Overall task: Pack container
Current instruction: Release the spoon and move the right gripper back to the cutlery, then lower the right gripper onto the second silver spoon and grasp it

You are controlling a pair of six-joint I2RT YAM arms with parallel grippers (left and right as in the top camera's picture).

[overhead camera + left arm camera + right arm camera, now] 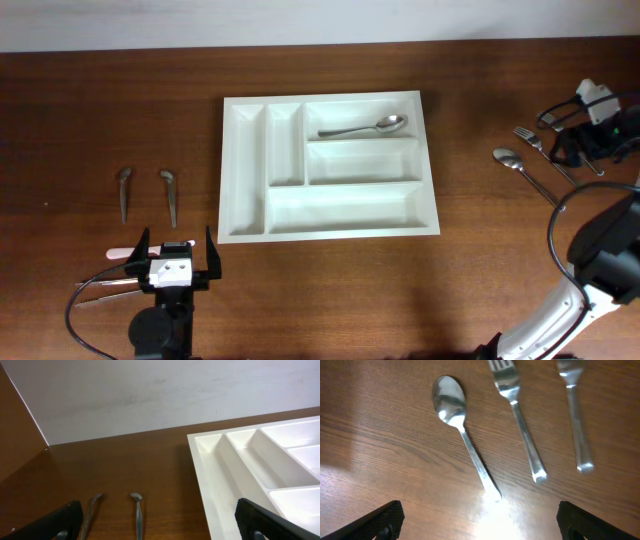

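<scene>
Nearest us, the left pincer [178, 250] is held well above the table [330, 290], its fingers spread wide with nothing between them. Under its arm lie a pink-and-white handle [124, 253] and some thin grey pieces [105, 287], too covered for us to name.

Just beyond, the left grey utensil [124, 195] and the right grey utensil [171, 200] lie side by side; we cannot tell what kind they are.

To their right, mid-table, sits the container [340, 231]. Only its far crosswise compartment holds anything: one spoon [365, 128], bowl to the right.

Over at the right side, the right pincer [480, 522] is equally wide apart and empty, above a loose spoon [450, 402], a fork [521, 425] and a second fork [575, 417] whose tines the frame cuts off.
</scene>
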